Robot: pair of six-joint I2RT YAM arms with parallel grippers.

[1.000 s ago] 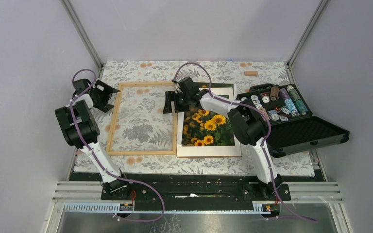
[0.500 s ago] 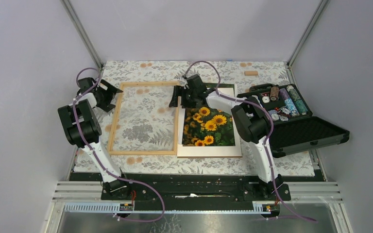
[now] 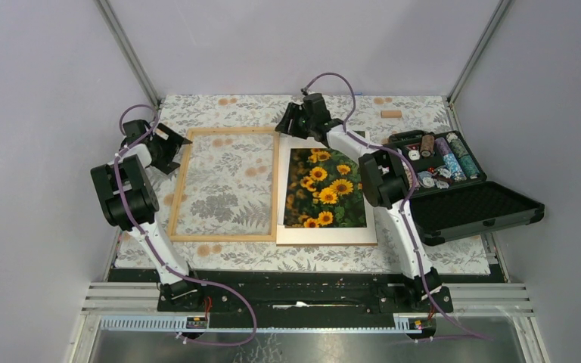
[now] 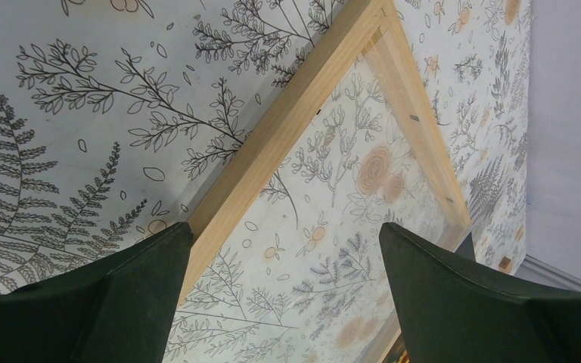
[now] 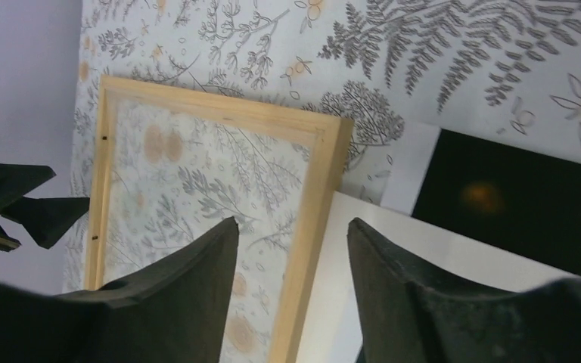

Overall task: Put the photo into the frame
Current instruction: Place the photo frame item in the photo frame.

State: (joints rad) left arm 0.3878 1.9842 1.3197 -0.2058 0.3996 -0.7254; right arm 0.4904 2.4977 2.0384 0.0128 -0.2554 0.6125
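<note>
Two empty tools: left gripper (image 4: 284, 234) wide apart at the frame (image 3: 227, 131), right gripper (image 5: 291, 227) half-spread just beyond the photo (image 3: 325, 187), which lies just right of the frame. You're on the reach — next, pinch its far edge.

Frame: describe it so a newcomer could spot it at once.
On the fern-patterned tablecloth, look left of the sunflower photo on its white mat. The frame is the thin pale-wood rectangle lying flat there. Unlike its neighbours, it is see-through: the cloth's pattern shows inside it.
</note>
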